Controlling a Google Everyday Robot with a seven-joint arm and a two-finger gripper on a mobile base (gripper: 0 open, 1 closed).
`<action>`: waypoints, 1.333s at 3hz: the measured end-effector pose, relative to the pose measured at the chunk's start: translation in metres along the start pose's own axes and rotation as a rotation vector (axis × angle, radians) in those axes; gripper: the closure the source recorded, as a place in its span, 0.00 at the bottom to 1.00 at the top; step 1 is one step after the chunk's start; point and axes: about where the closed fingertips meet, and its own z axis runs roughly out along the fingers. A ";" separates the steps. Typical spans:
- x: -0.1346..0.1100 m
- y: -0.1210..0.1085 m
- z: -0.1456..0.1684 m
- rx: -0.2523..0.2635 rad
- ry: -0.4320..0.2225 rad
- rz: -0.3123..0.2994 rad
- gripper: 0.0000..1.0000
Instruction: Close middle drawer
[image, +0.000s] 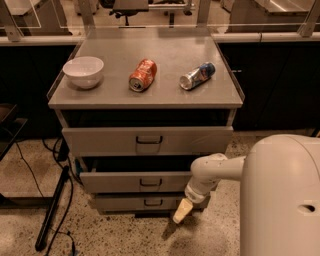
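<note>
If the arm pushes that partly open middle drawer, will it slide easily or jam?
Probably slides straight: the middle drawer looks rigid and sits level. The gripper is just below its right end, so an off-centre push might skew it slightly.

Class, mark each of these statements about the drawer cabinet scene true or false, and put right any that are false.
1. The white bowl stands on the cabinet top, left of the orange can and the blue can. True.
2. Both cans stand upright. False: both lie on their sides.
3. The gripper is down low, by the right end of the lower drawer fronts. True.
4. The gripper is lifting the orange can. False: that can lies on the cabinet top, far above the gripper.
5. The middle drawer has a small handle at the centre of its front. True.
</note>
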 end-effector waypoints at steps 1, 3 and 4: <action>0.000 0.000 0.000 0.000 0.000 0.000 0.00; 0.000 0.000 0.000 0.000 0.000 0.000 0.41; -0.007 -0.009 -0.003 0.018 -0.008 0.001 0.64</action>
